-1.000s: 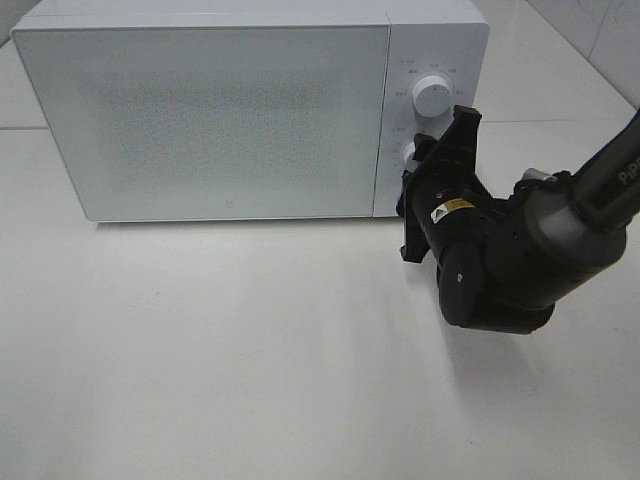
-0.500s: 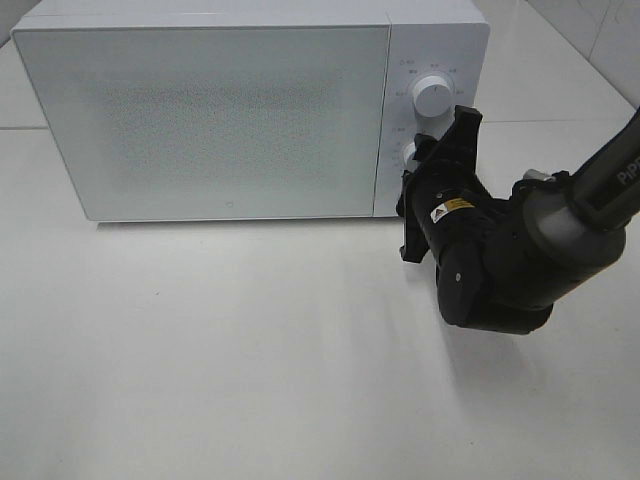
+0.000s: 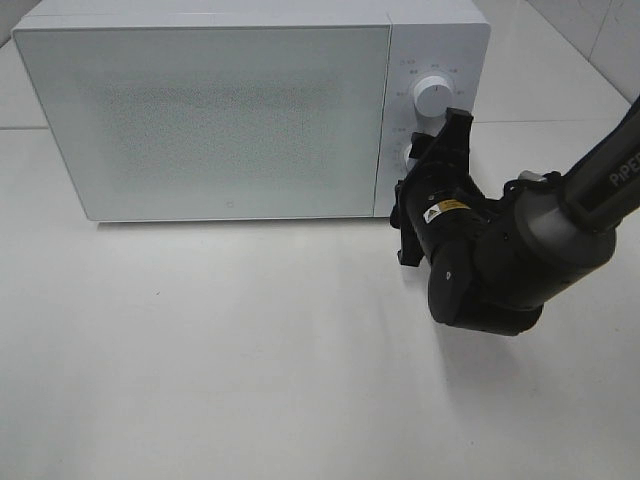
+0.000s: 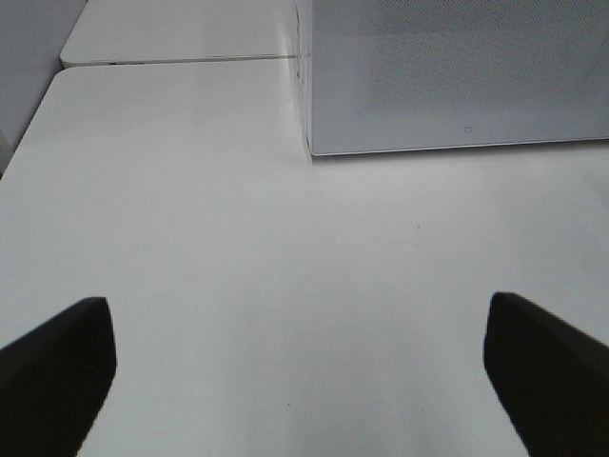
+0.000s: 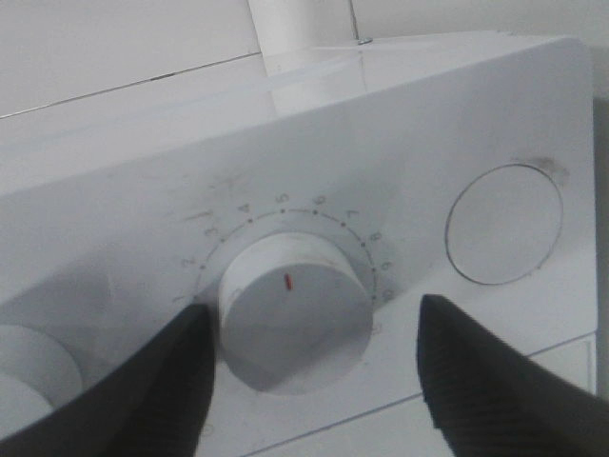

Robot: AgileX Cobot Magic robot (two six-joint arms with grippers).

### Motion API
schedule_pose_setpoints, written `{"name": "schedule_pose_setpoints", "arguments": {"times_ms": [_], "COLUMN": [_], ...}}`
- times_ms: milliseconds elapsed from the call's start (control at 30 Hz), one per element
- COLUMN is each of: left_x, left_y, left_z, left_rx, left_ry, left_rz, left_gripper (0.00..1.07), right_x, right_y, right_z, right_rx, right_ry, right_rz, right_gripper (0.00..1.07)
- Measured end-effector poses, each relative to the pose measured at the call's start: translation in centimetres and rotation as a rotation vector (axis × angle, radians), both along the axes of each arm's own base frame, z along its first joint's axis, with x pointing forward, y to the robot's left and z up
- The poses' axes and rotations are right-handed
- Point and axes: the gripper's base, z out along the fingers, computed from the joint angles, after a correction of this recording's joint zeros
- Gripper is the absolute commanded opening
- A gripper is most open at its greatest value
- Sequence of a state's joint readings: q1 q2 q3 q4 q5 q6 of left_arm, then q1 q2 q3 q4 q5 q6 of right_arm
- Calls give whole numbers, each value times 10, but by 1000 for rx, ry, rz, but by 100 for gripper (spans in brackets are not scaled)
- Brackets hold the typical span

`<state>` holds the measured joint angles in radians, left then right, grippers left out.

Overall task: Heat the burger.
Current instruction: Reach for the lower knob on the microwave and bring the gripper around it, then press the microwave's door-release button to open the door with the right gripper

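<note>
- Burger: not visible in any camera. The microwave (image 3: 230, 120) door is shut and frosted, so my read is that it's inside. Can't confirm.
- Right end effector (image 5: 309, 328): at the control panel on the microwave's right end, fingers straddling the lower knob (image 3: 408, 152). Jaws are apart with a clear gap on one side, so it's not clamped and holds nothing.
- The lower knob's red mark sits near the 5 on its scale. The upper knob (image 3: 432, 95) has nothing on it.
- Left end effector (image 4: 295, 319): jaws wide, holding nothing, hovering over the worktop (image 3: 250, 350) near-left of the microwave.
- Key relation: if the burger is inside, it lies left of and farther back than the right end effector, behind the door. Its axis can't be judged.
- The right arm is nearer the controls; the left arm is nearer the door's left edge.
- Judgement: the timer looks set. Next move is to back straight off toward the near side, along the knob's axis, without nudging it.
</note>
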<state>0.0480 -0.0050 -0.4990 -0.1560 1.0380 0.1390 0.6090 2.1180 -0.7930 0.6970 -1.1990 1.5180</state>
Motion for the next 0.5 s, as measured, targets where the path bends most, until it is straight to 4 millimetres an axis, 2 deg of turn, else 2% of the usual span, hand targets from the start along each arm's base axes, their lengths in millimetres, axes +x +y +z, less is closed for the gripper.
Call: {"name": "schedule_pose_setpoints", "arguments": {"times_ms": [167,333,433,500], "left_x": [0,0,0,0], "left_y": [0,0,0,0], "left_z": [0,0,0,0], "left_rx": [0,0,0,0], "left_ry": [0,0,0,0], "left_rz": [0,0,0,0], "left_gripper": [98,98,98,98], "right_x": [-2,-16,-19,-32], "right_y": [0,-8,-9,-10], "right_z": [0,16,18,29], "right_rx": [-52,-178,-201,-273], "right_ry": [5,-21,-22,-40], "right_rz": [13,98,122,214], "right_gripper": [75,75,75,75]}}
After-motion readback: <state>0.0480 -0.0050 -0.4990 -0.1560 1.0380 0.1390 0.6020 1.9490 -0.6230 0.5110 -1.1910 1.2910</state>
